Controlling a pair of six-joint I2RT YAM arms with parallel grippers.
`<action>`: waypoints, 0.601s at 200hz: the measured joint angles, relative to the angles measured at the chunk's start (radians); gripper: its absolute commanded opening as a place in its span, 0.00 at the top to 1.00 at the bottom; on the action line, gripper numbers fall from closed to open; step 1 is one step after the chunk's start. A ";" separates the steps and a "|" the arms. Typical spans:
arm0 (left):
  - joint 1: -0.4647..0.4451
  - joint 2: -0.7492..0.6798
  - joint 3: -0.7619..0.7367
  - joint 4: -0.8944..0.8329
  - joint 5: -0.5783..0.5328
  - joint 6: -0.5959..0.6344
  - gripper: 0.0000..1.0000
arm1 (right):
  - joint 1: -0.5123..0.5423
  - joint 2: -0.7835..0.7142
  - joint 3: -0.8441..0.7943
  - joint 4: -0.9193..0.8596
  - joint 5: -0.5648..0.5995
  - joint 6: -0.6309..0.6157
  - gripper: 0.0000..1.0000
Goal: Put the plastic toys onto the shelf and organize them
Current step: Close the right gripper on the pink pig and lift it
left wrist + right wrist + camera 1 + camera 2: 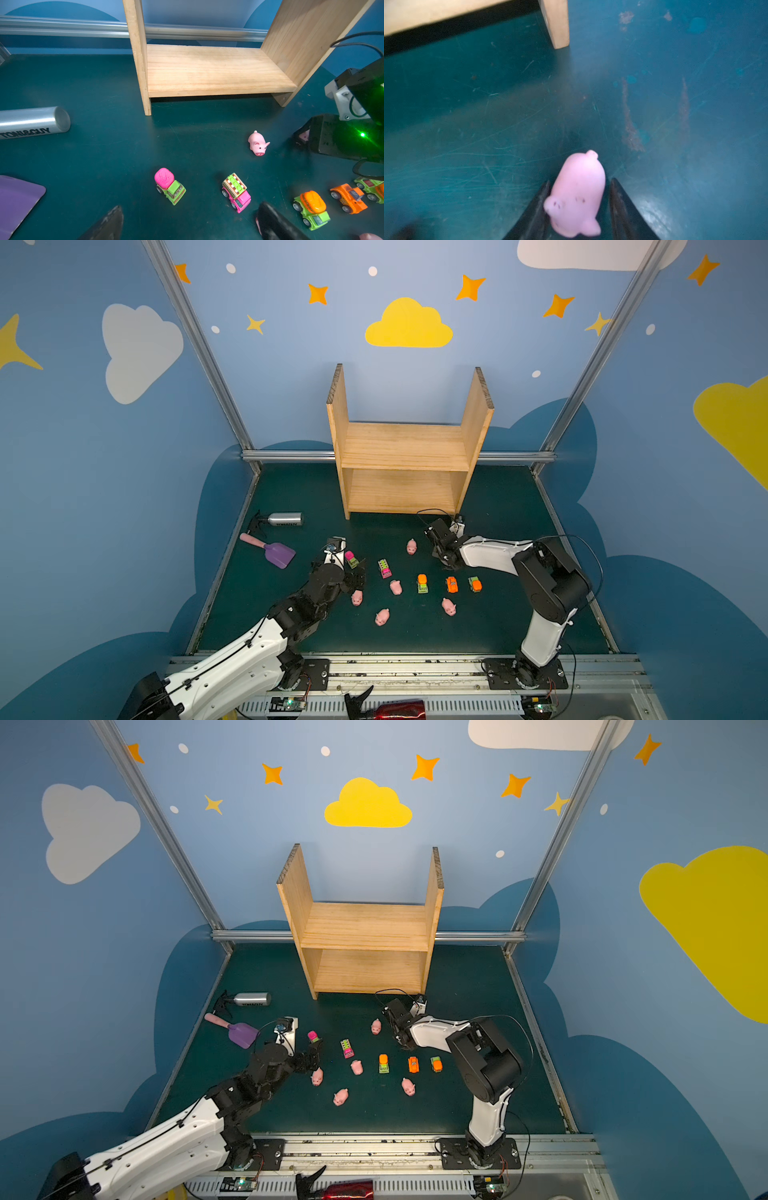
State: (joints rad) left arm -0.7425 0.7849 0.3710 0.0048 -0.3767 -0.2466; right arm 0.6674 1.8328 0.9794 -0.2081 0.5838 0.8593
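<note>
Pig sat on the mat between the narrow jaws of our right gripper, near the shelf; clamped or not, we could not tell. We judged a centred squeeze best; left gripper gaped wide.

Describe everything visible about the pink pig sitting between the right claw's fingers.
The pig is a small, smooth, pale pink toy, rubbery-looking, with a rounded body, a tail nub, ears and dark eye marks. It sits between the fingers of the right claw, head toward the wrist camera, tail toward the shelf. One finger appears to touch it; a thin gap shows beside the other. The view is blurred, so whether it rests on the mat is unclear.
</note>
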 measured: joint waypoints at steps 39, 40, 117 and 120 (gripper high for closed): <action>0.000 0.009 0.000 0.000 0.000 0.000 0.00 | -0.009 0.003 0.000 0.017 -0.011 -0.007 0.61; 0.000 0.009 0.000 0.000 0.000 0.000 0.00 | -0.009 0.003 0.000 0.018 -0.011 -0.007 0.61; 0.000 0.009 0.000 0.001 -0.004 0.000 0.00 | -0.013 0.003 0.000 0.035 -0.038 -0.051 0.71; 0.000 0.008 0.000 0.000 -0.004 0.000 0.00 | -0.013 0.003 0.000 0.035 -0.039 -0.053 0.71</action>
State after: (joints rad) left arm -0.7425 0.7933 0.3710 0.0051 -0.3805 -0.2466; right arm 0.6540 1.8359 0.9794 -0.1734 0.5453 0.8059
